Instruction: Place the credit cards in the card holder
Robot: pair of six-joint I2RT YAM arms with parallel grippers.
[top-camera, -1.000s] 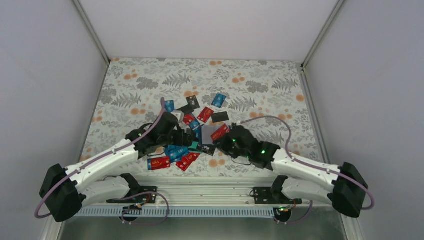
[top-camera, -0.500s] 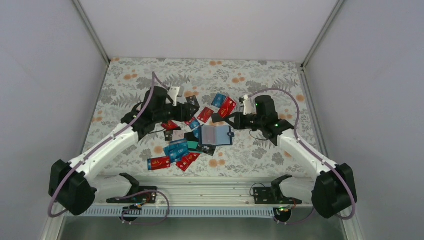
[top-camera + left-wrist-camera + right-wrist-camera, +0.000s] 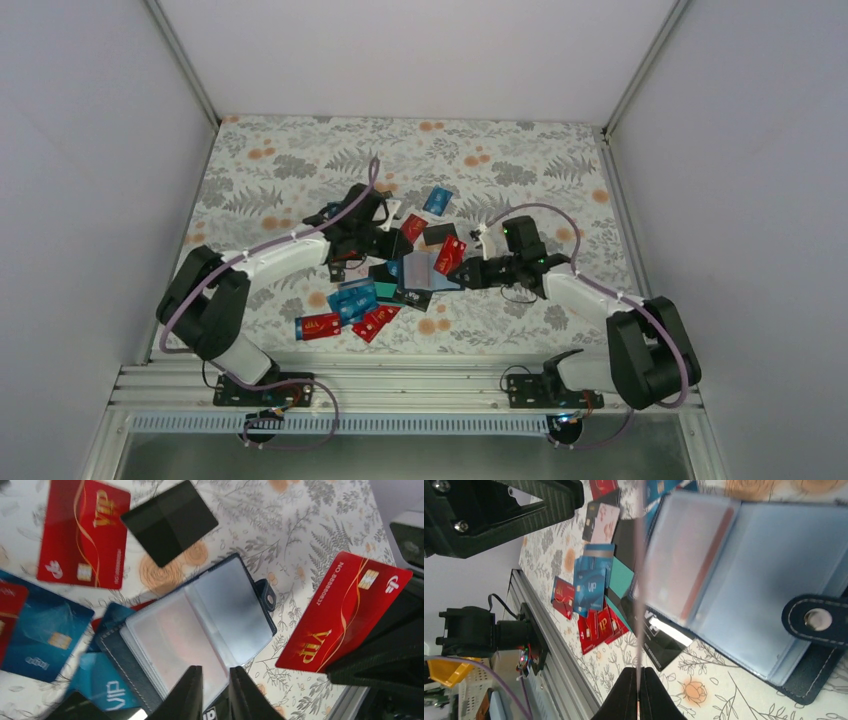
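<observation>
Right wrist: red card [image 3: 640,605], pinched by right gripper [image 3: 639,675], is best slid flat into card holder [image 3: 774,580]; left gripper [image 3: 216,672]: grip cannot be told

"How did the left arm [image 3: 280,255] stand?"

"Folded sharply at the elbow in the lower left of the overhead view, with the forearm reaching up and right toward the centre. The left gripper [image 3: 388,243] pointed downward, its fingers close together with only a narrow gap. Whether they pinched anything could not be told."

"And the right arm [image 3: 590,290]?"

"Bent at the elbow in the lower right, with the forearm running up and left toward the middle. The right gripper [image 3: 462,272] was clamped on a red card [image 3: 450,254], which sat edge-on between its fingers in the wrist view. The two grippers were near each other but apart."
</observation>
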